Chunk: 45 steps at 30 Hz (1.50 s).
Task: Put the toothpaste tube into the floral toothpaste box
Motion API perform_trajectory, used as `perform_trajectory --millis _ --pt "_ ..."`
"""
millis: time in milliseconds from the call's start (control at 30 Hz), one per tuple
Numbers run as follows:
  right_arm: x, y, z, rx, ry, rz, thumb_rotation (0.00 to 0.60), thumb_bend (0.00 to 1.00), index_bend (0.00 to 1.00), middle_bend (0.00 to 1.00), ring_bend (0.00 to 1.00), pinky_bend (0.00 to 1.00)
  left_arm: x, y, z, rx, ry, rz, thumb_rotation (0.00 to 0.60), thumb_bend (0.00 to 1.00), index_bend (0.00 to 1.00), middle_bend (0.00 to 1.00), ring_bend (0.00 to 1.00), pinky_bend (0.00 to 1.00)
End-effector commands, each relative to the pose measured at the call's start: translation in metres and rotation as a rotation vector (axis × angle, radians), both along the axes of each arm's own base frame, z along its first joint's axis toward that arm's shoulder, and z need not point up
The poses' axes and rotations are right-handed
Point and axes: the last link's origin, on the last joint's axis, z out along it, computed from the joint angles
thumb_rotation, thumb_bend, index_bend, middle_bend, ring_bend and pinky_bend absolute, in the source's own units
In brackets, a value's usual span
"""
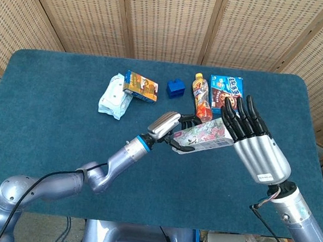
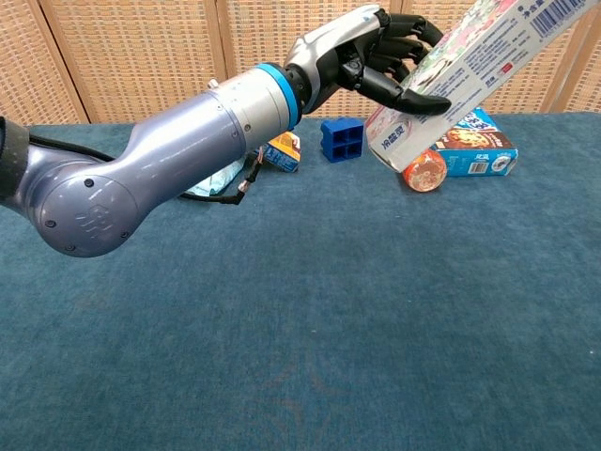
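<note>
My left hand [image 1: 171, 126] grips the floral toothpaste box [image 1: 202, 136] by its left end and holds it tilted above the table. In the chest view the same left hand [image 2: 376, 49] holds the box [image 2: 474, 58] slanting up to the right, its upper end cut off by the frame. My right hand [image 1: 252, 136] stands at the box's right end, dark fingers [image 1: 239, 112] spread and pointing away, with nothing seen in it. No toothpaste tube shows in either view; the box's right opening is hidden behind my right hand.
Along the far side of the blue table [image 1: 47, 121] lie a white wipes pack [image 1: 113, 96], an orange and blue box [image 1: 140, 87], a blue cube [image 1: 176, 88], an orange bottle [image 1: 201, 99] and a blue cookie box [image 1: 225, 92].
</note>
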Motion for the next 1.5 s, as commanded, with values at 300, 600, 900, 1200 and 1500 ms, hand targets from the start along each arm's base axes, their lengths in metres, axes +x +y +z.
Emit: perform_trajectory --millis 300,600,900,1200,1500 --pt "-0.055 -0.026 0.029 0.009 -0.197 -0.212 0.600 0.00 0.00 0.00 0.00 0.00 -0.045 0.002 0.018 0.130 0.145 -0.076 0.600 0.40 0.60 0.54 0.50 0.53" --pt "-0.124 -0.023 0.011 0.226 -0.445 -0.369 0.600 0.00 0.00 0.00 0.00 0.00 -0.142 -0.001 0.058 0.287 0.479 -0.134 0.600 0.40 0.60 0.54 0.50 0.53" --pt "-0.176 -0.005 -0.025 0.304 -0.558 -0.466 0.600 0.00 0.00 0.00 0.00 0.00 -0.208 -0.011 0.062 0.232 0.611 -0.066 0.600 0.40 0.60 0.54 0.50 0.53" --pt "-0.190 0.001 -0.035 0.325 -0.606 -0.487 0.600 0.00 0.00 0.00 0.00 0.00 -0.224 -0.014 0.040 0.178 0.647 -0.035 0.600 0.40 0.60 0.52 0.49 0.53" --pt "-0.191 0.005 -0.033 0.328 -0.622 -0.486 0.600 0.00 0.00 0.00 0.00 0.00 -0.230 -0.019 0.031 0.118 0.698 -0.009 0.600 0.40 0.04 0.00 0.00 0.07"
